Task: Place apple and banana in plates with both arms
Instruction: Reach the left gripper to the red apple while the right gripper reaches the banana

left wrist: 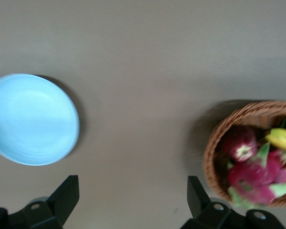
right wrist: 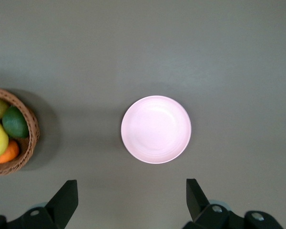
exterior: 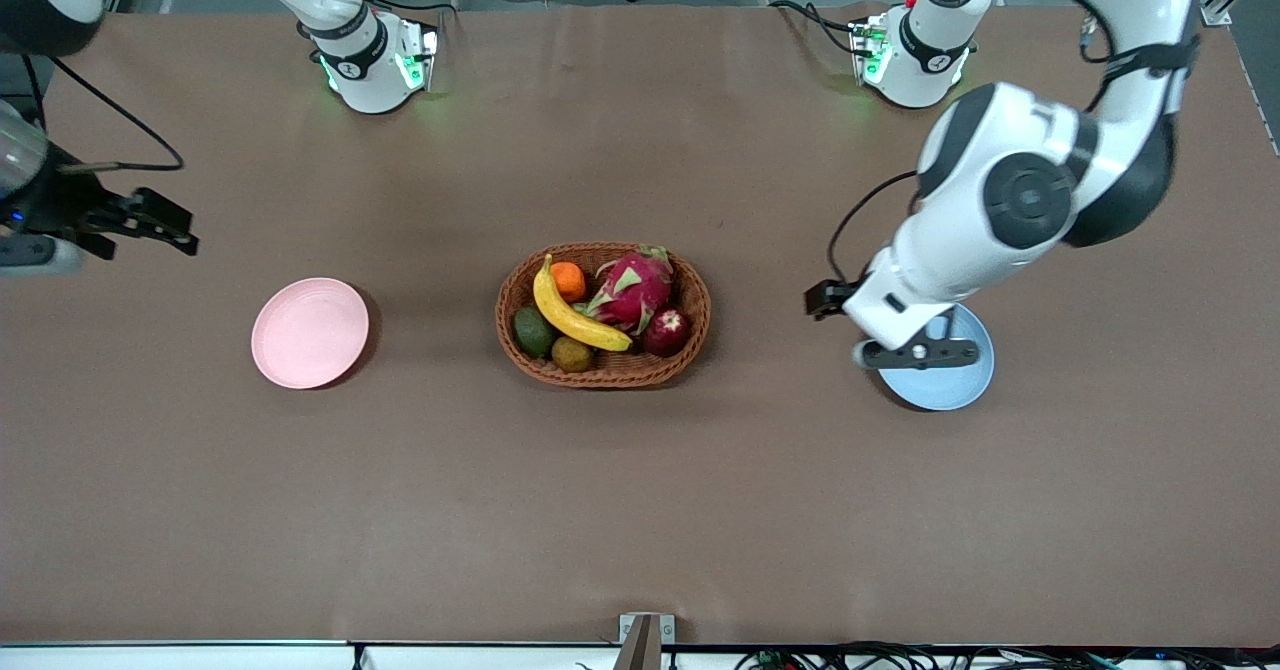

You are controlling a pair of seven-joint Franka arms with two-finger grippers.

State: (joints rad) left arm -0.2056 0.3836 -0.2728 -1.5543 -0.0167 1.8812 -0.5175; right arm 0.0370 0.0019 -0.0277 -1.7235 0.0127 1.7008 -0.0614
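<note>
Brown paper-covered table [exterior: 640, 510], bare floor past the robot bases. Mid-table, an oval wicker basket [exterior: 603, 368] with the banana [exterior: 570, 312] lying across it, the apple [exterior: 666, 331] tucked at the end toward the left arm, alongside a pink dragon fruit [exterior: 632, 288], an orange [exterior: 568, 281], an avocado [exterior: 534, 331] and a brownish kiwi [exterior: 572, 354]. Pale pink plate [exterior: 309, 333] toward the right arm's end, light blue plate [exterior: 945, 375] toward the left arm's end, both well apart from the basket. Left gripper [left wrist: 133, 200] up over the table between blue plate and basket, fingers spread wide, nothing held. Right gripper [right wrist: 132, 200] high above the table near the pink plate, likewise released and holding nothing.
</note>
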